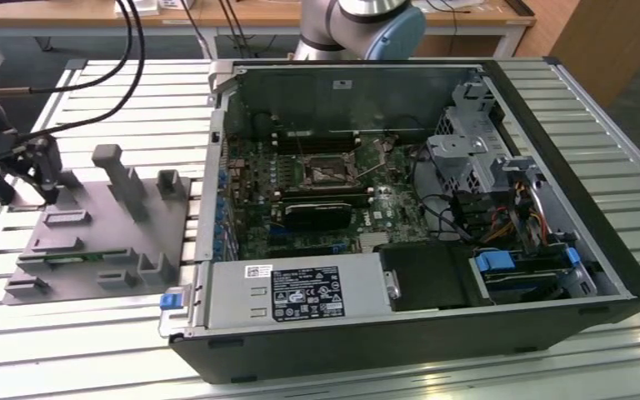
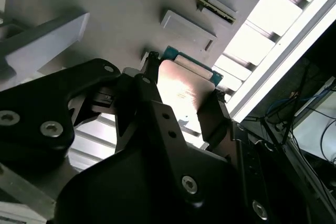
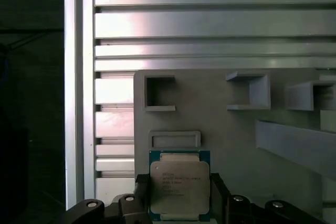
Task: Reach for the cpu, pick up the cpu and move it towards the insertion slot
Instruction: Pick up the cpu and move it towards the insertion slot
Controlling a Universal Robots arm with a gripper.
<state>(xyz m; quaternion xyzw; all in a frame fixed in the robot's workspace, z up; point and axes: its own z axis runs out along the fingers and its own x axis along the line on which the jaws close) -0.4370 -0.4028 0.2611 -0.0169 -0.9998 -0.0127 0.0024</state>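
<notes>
1. The gripper [image 3: 179,178] is clenched on the cpu [image 3: 179,188]. In both wrist views, 1 black finger [image 3: 143,195] is pressed against each of 2 opposite edges of the chip, and its metal lid is turned toward the first wrist camera.
2. The cpu is thus held between the fingertips, directly under the tool and over the grey fixture plate [image 1: 87,242]. A small rectangular frame [image 3: 175,139] on that plate is seen just beyond the chip's outer edge. The chip is raised off the plate.
3. The step in hand is judged to be the pick-up: the reach is done and the grasp is made, and the chip is already lifted and moving.
4. The insertion slot [image 1: 326,171] is seen well apart from the gripper, inside the open computer case [image 1: 409,350], beyond the case wall nearest the tool. Its thin lever [image 1: 372,169] is seen beside the metal frame.
5. The remaining move is judged to call for a further straight lift clear of the upright blocks [image 1: 114,167] standing near the tool. The chip would have to be kept level and firmly held, and enough height kept to pass over the case wall toward the socket.
</notes>
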